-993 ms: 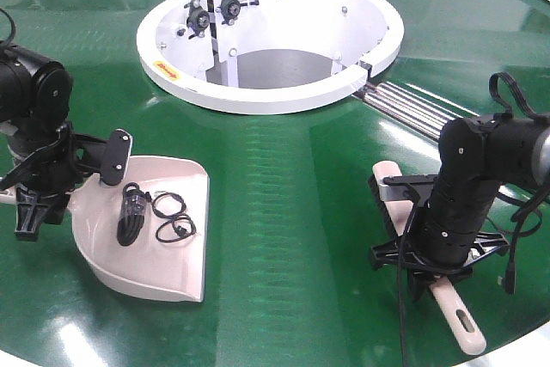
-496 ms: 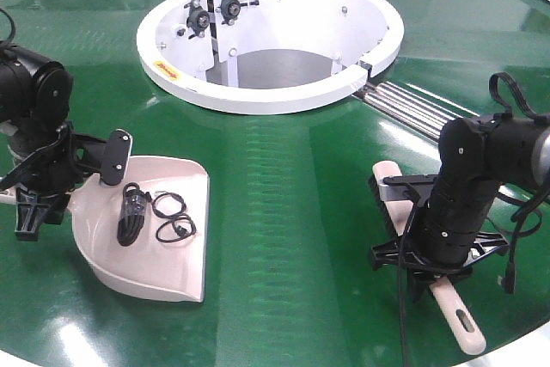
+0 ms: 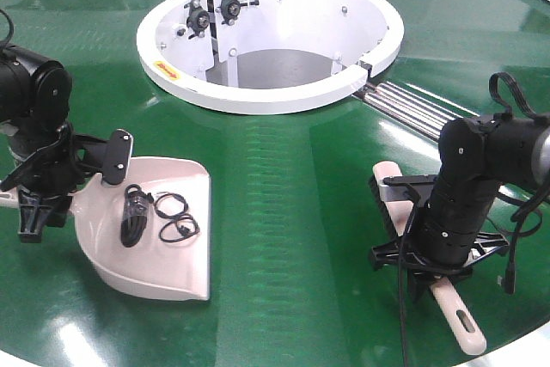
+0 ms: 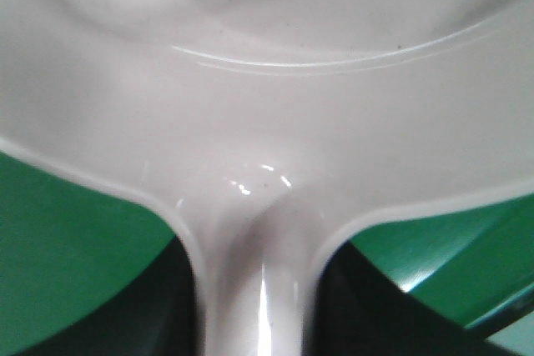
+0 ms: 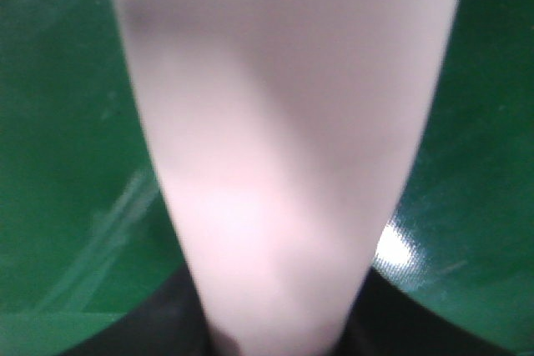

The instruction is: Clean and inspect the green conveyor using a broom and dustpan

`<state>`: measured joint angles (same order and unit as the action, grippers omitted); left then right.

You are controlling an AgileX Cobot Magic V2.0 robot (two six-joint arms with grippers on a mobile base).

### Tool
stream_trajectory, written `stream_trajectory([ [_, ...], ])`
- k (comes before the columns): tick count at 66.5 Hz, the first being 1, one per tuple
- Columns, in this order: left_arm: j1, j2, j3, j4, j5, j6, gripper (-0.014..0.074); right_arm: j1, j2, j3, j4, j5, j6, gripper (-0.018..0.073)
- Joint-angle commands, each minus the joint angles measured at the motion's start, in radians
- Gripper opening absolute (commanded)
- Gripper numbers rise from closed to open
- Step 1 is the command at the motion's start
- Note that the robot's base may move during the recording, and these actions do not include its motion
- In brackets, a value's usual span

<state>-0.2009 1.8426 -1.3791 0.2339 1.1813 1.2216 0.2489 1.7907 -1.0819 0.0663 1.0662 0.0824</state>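
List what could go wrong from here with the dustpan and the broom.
1. Black cords lie loose in the dustpan, not far from its open mouth. If the left gripper tilts it forward, they may slide out onto the green conveyor.
2. The broom has its handle end close to the conveyor's near edge. If the right gripper slips, the broom might go over.
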Motion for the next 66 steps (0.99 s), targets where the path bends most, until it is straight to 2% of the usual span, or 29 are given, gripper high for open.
stream_trajectory([
  [1, -0.01, -0.045, -0.025, -0.06, -0.006, -0.003, -0.0002, -0.006, -0.042, -0.018, -0.007, 0.014, -0.001, 0.0006],
  [10, -0.01, -0.045, -0.025, -0.078, -0.005, -0.003, 0.0024, -0.006, -0.042, -0.018, -0.007, 0.018, -0.001, 0.0035],
  [19, -0.01, -0.045, -0.025, -0.083, 0.015, -0.005, 0.0086, -0.006, -0.042, -0.019, -0.009, 0.026, -0.001, 0.0105],
  [28, -0.01, -0.045, -0.025, -0.099, 0.03, -0.005, 0.0177, -0.006, -0.042, -0.02, -0.012, 0.026, -0.001, 0.0213],
  [47, -0.01, -0.046, -0.025, -0.102, 0.032, -0.011, 0.0433, -0.006, -0.042, -0.02, -0.014, 0.024, 0.003, 0.0455],
  [56, -0.01, -0.047, -0.025, -0.125, 0.038, -0.058, 0.0499, -0.006, -0.042, -0.02, -0.014, 0.019, 0.003, 0.0501],
  [66, -0.01, -0.059, -0.025, -0.148, 0.053, -0.077, 0.051, -0.006, -0.068, -0.02, -0.015, 0.027, 0.002, 0.0502],
])
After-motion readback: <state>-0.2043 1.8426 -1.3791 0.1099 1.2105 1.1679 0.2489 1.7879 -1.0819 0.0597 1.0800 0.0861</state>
